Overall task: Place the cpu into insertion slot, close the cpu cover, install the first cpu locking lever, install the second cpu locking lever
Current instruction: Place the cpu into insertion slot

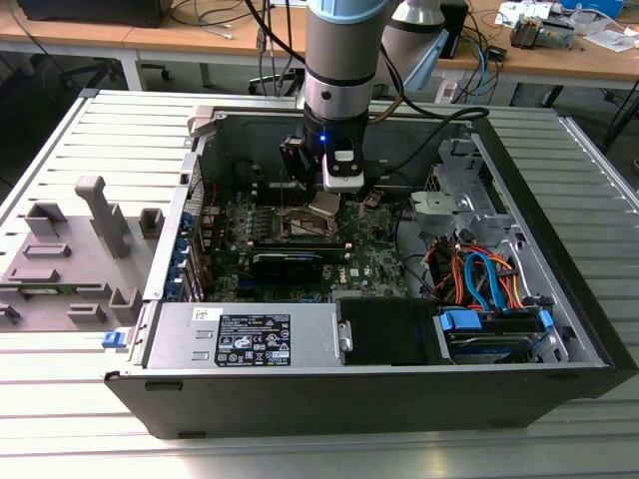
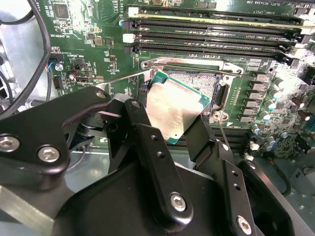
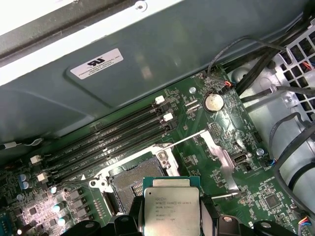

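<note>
- We see the arm (image 1: 344, 60) reaching down into an open computer case (image 1: 399, 399) that lies on the ribbed counter (image 1: 60, 419).
- The gripper (image 2: 172, 125) is clenched on the cpu (image 2: 174, 105), one black finger (image 2: 142, 123) on each of two opposite edges. In the first wrist view the gripper (image 3: 171, 225) grasps the cpu (image 3: 171, 209) with its silvery top facing the camera.
- The cpu is tilted and held just above the right side of the slot (image 2: 199, 81). It is not seated.
- The slot (image 3: 132, 181) lies uncovered on the green board, just beside the long black memory slots (image 3: 113, 142).
- The cover (image 3: 219, 155) looks swung up off the slot and stands at its side.
- In the exterior view the cpu (image 1: 322, 205) shows under the wrist, and a grey fixture (image 1: 70, 249) sits on the counter at the exterior view's left.
</note>
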You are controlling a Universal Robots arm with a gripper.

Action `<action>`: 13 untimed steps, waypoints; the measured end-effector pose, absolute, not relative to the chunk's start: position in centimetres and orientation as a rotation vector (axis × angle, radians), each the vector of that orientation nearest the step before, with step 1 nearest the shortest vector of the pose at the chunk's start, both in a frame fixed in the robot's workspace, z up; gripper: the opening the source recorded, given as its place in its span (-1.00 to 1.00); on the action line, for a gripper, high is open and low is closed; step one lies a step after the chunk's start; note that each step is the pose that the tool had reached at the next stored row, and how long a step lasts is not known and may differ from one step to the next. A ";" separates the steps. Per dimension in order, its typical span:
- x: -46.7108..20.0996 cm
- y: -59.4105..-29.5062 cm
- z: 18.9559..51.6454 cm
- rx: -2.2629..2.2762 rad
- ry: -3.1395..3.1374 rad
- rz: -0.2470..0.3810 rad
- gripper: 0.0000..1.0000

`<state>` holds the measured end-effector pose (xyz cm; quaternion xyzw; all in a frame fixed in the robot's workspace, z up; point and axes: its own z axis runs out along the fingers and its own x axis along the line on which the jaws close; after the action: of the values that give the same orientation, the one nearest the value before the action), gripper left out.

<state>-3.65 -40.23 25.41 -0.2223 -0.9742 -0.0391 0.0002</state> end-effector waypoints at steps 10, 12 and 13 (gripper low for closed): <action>-3.7 -40.2 25.4 -0.711 -3.057 -0.123 0.09; -3.7 -40.2 25.4 -0.714 -3.057 -0.123 0.09; -3.7 -40.2 25.4 -0.715 -3.057 -0.123 0.09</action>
<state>-3.65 -40.23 25.39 -0.2275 -0.9730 -0.0392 0.0000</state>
